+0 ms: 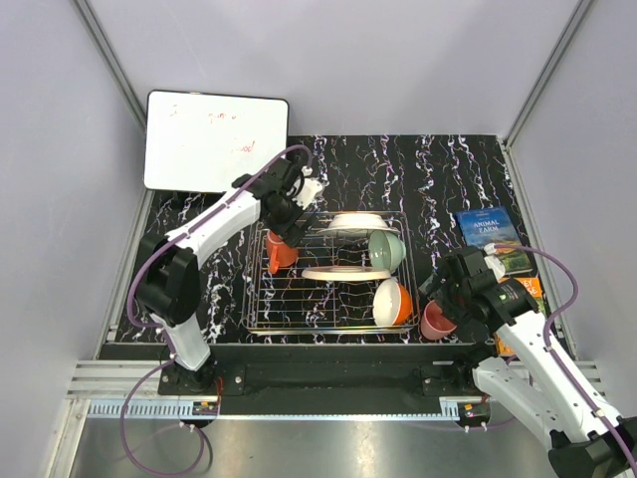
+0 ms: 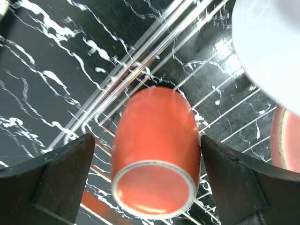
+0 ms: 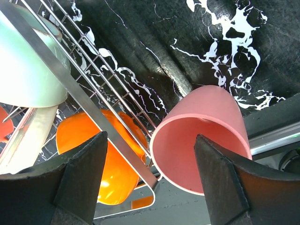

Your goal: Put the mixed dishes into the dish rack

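Left pincer [image 2: 147,154] wide apart, straddling orange mug [image 2: 154,122] resting at left end of dish rack [image 1: 299,304]; we see gap on left side only. Right pincer [image 3: 151,138] apart around pink cup [image 3: 211,108], which stands upright on tabletop [image 1: 438,169] just outside rack's right wall. Risks, as we judge: cup tips or squirts out on closing; rim snags rack wire.

One dish rack [image 1: 299,311] stands on the one bench [image 1: 438,169]. There are two bowls, a pale green bowl [image 1: 386,251] and an orange bowl [image 1: 393,302], and two plates, a white plate [image 1: 356,221] and a pink-cream plate [image 1: 333,273]. There is one orange mug [image 1: 281,251], one pink cup [image 1: 436,321] and one whiteboard [image 1: 214,139]. At least two books [image 1: 488,227] show; partly hidden, their full count is unclear.
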You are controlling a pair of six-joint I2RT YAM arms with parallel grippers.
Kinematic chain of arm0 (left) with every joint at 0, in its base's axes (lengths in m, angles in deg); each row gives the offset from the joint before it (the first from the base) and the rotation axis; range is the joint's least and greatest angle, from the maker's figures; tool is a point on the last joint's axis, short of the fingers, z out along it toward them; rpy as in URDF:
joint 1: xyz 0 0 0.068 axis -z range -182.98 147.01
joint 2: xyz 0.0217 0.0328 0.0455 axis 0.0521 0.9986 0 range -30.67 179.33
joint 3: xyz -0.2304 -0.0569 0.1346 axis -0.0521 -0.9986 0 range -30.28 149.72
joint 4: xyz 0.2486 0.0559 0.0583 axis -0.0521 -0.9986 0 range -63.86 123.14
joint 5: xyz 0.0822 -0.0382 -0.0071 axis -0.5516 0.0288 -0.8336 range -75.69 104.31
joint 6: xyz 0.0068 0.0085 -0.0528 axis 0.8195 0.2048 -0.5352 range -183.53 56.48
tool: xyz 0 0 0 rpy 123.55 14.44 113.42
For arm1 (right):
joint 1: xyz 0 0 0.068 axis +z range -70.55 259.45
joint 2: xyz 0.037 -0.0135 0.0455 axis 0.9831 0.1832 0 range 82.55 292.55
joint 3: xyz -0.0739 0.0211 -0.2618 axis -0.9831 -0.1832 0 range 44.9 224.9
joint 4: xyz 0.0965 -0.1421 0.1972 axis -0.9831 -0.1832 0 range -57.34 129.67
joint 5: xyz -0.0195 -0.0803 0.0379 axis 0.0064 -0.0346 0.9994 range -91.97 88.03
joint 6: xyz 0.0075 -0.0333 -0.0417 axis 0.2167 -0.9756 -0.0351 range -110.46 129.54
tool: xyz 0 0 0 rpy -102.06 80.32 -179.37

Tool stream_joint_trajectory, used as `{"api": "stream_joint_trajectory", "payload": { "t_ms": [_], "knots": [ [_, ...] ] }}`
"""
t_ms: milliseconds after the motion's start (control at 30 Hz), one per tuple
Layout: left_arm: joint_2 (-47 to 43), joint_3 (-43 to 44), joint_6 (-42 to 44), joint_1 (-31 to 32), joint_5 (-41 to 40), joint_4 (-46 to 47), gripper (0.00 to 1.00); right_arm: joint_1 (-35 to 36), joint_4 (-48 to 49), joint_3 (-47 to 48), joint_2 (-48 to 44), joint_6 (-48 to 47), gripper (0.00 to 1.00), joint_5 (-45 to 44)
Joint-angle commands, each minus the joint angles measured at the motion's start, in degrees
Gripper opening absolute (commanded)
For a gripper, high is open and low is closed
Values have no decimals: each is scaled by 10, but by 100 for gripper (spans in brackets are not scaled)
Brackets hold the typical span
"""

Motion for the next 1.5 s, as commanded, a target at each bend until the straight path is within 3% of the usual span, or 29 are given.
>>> {"api": "stream_joint_trajectory", "payload": {
  "t_ms": [0,300,533,600,833,1033,1100,1167,1467],
  "knots": [
    [0,34,14,-1,4,11,99,1,8,-4,0,13,82,-25],
    [-44,47,21,-1,5,-8,99,0,14,-15,11,23,81,-51],
    [-126,112,19,-23,30,-49,99,0,24,-13,43,43,76,-88],
    [-145,118,18,-30,40,-59,99,0,29,-12,54,51,72,-99],
    [-222,124,12,-43,48,-70,99,-3,53,-13,107,56,41,-96],
    [-247,130,-18,-60,77,-68,99,-7,57,-8,135,22,28,-73],
    [-249,131,-37,-62,94,-68,99,-9,54,-2,124,11,19,-67],
    [-252,130,-46,-63,124,-67,99,-10,51,4,103,5,0,-63],
    [-270,121,-82,-64,196,-47,99,-9,40,134,-14,-88,0,-117]
  ]
}}
